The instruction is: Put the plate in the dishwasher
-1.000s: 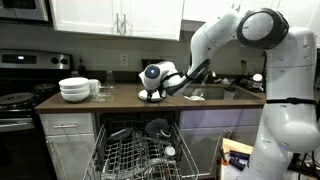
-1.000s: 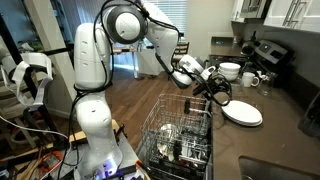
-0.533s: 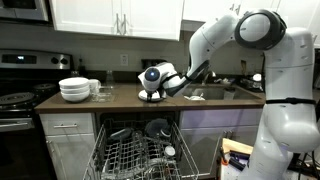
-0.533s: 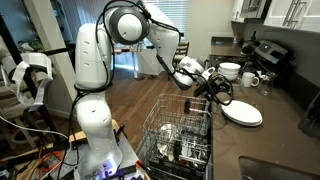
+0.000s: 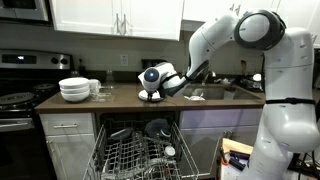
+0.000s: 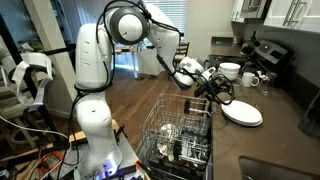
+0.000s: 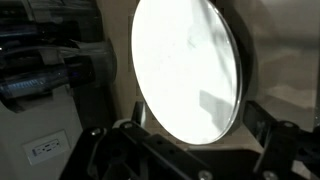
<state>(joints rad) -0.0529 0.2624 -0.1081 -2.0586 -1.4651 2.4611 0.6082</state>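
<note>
The plate (image 6: 242, 113) is a flat round white disc lying on the dark counter beside the open dishwasher (image 6: 180, 135). In the wrist view the plate (image 7: 185, 65) fills the middle, seen at a steep slant. My gripper (image 6: 214, 92) hovers at the plate's near rim. In the wrist view the gripper (image 7: 195, 138) is open, with its two dark fingers spread to either side of the rim and not touching it. In an exterior view the gripper (image 5: 150, 93) hangs low over the counter above the dishwasher rack (image 5: 135, 155) and the plate shows beneath it.
A stack of white bowls (image 5: 74, 89) and mugs (image 5: 98, 88) stand on the counter towards the black stove (image 5: 15, 100). The pulled-out wire rack holds several dishes. A sink (image 5: 215, 92) lies behind my arm.
</note>
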